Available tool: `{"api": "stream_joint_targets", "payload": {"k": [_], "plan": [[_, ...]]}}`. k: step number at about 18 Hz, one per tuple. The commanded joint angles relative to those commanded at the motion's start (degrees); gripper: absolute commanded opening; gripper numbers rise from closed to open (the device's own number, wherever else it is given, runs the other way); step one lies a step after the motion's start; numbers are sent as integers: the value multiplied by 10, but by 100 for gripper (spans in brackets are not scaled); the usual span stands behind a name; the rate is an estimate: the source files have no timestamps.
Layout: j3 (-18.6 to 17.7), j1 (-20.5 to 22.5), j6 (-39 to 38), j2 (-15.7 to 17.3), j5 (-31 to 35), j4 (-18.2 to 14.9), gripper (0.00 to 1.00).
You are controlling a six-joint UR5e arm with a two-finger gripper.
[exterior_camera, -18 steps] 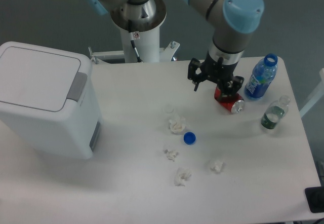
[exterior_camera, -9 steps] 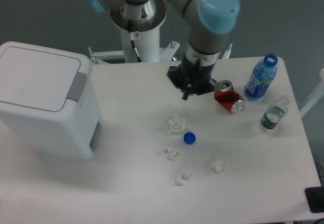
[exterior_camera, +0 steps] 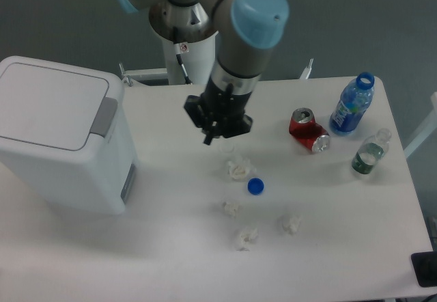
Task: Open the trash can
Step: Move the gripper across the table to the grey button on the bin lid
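The trash can (exterior_camera: pixel 58 134) is a big white boxy bin at the table's left, its flat lid down and a grey button strip (exterior_camera: pixel 104 116) along the lid's right edge. My gripper (exterior_camera: pixel 214 132) hangs over the table's middle, well to the right of the bin and apart from it. The black fingers point down and nothing shows between them, but from this angle the gap is unclear.
A red soda can (exterior_camera: pixel 308 130) lies right of the gripper, with a blue bottle (exterior_camera: pixel 352 104) and a clear bottle (exterior_camera: pixel 370 152) beyond it. Crumpled paper bits (exterior_camera: pixel 238 170) and a blue cap (exterior_camera: pixel 256 186) are scattered just below the gripper. The arm's white base (exterior_camera: pixel 186 39) stands at the back.
The arm has swung left across the table, from beside the red can toward the middle, closing the distance to the bin. The can stays on the table; the lid is unchanged.
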Motion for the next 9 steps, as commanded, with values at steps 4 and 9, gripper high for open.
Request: {"api": "stream_joint_targets", "payload": {"k": [4, 9], "plan": [[13, -11, -44, 19, -28, -13, 0], [22, -5, -59, 24, -36, -49, 0]]}}
